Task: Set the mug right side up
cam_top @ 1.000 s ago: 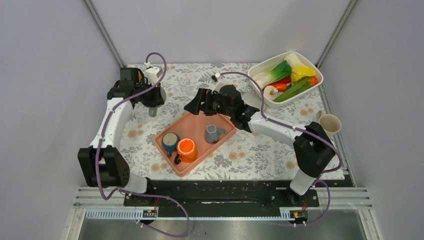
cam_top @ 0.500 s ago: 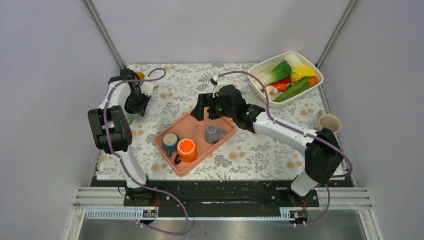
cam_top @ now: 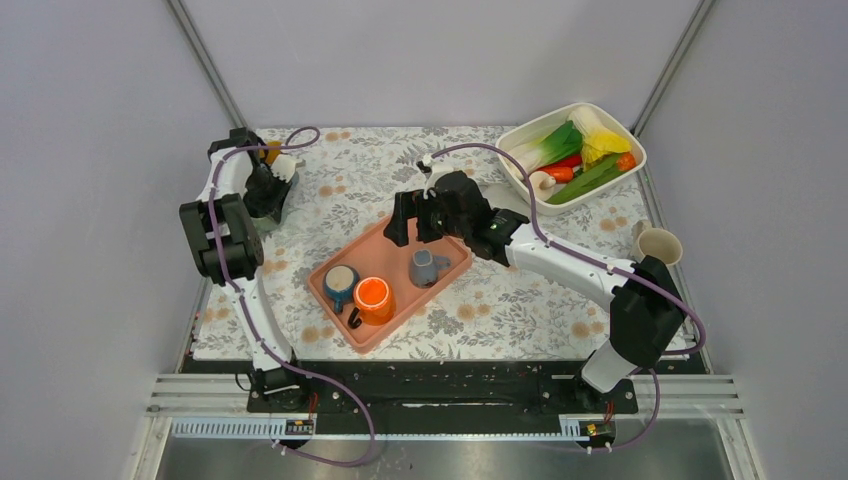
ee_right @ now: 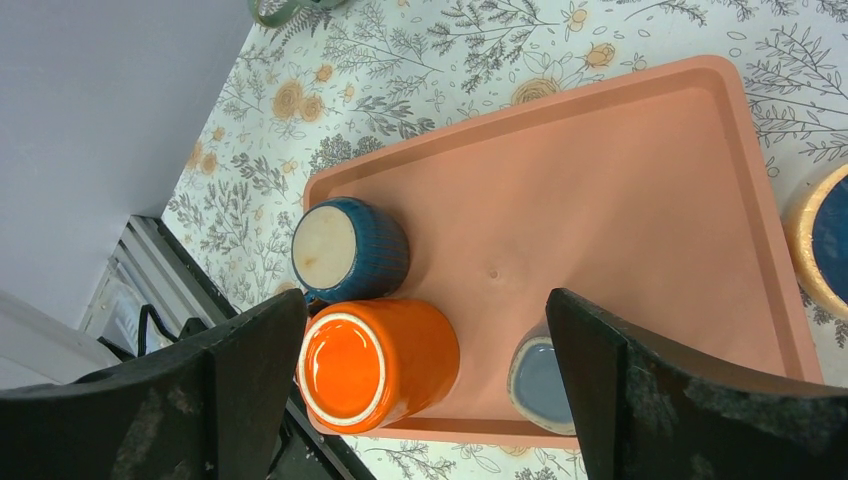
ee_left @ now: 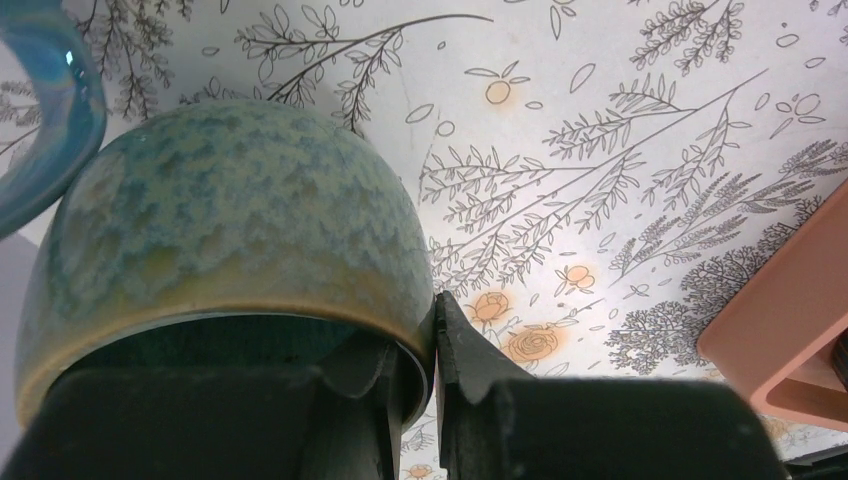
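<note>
the left claw [ee_left: 425, 330] is nearly closed, pinching the wall of a speckled blue-green glazed mug [ee_left: 230, 210]: one finger sits inside the rim and the other presses on the outside. the mug's open mouth faces the claw and its rounded body points away, towards the floral-patterned surface [ee_left: 620, 150]. whether the mug touches the surface cannot be told. a glossy blue loop [ee_left: 45, 110] curves at the mug's upper left. from above, the left claw [cam_top: 268, 190] is at the far left corner of the surface, and the arm hides most of the mug there

the right claw [ee_right: 425, 300] is spread wide and holds nothing. it hangs over a salmon-pink rectangular plastic tray [ee_right: 620, 200], and from above it [cam_top: 405, 215] sits over the tray's far end. on the near part of the tray stand three mugs close together: a dark blue ribbed mug [ee_right: 350, 250] with its pale base up, a glossy orange mug [ee_right: 375, 365] just beside it, and a grey-blue mug [ee_right: 545, 385] a little apart

well away in the far right corner is a white tub [cam_top: 640, 150] filled with vegetables, and a beige cup [cam_top: 660, 245] stands at the right edge
</note>
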